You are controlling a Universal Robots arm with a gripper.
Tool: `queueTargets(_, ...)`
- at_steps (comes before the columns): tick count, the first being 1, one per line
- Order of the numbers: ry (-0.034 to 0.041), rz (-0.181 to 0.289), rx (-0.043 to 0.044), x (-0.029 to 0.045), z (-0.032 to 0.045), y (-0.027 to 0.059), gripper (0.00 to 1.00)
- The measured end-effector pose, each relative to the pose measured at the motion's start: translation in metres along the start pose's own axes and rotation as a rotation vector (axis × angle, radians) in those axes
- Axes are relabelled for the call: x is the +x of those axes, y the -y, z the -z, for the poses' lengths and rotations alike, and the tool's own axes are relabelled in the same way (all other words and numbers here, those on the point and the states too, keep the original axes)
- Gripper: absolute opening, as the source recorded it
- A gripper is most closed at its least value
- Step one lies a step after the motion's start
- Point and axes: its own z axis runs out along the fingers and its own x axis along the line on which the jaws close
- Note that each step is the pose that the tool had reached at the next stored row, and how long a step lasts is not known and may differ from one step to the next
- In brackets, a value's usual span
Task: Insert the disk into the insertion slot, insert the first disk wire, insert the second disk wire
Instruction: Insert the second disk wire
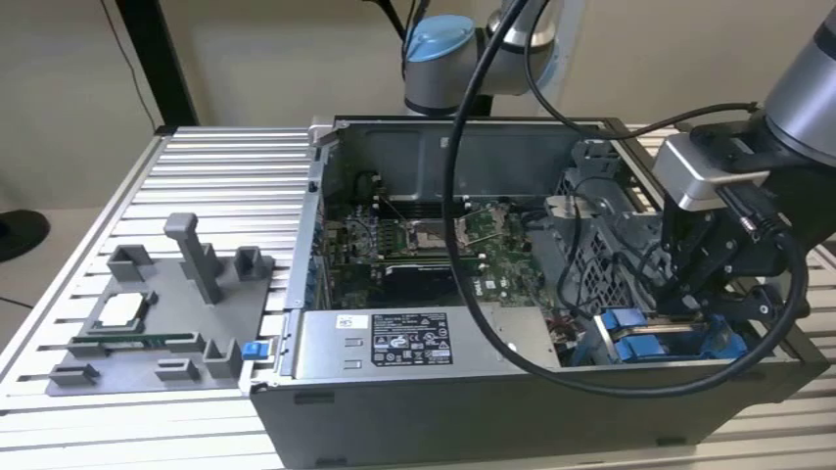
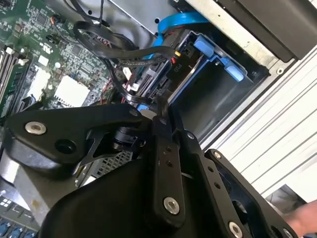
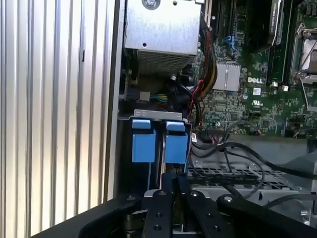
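Two bright blue carrier frames stand side by side in the drive bay at the front corner of the open computer case, on the exterior view's right; the disk's metal body is hidden inside the bay. My gripper reaches down into that corner, right over the blue carriers. Its black fingers stand together, shut, at the edge of the farther carrier. In the second wrist view the gripper ends at a black connector with wires, beside a blue flat cable. Whether anything is pinched there is hidden.
A grey labelled power-supply box fills the case's front. The green motherboard lies behind it. Loose black cables cross the perforated cage beside the bay. A grey fixture plate with small parts sits on the ribbed aluminium table.
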Motion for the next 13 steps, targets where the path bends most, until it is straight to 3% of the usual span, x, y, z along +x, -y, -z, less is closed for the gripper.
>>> queueTargets(6, 0.0043, 0.017, 0.0069, 0.0002, -0.0036, 0.0028, 0.0)
queueTargets(13, 0.0233, 0.026, 0.0102, 0.0006, -0.0049, 0.01, 0.0)
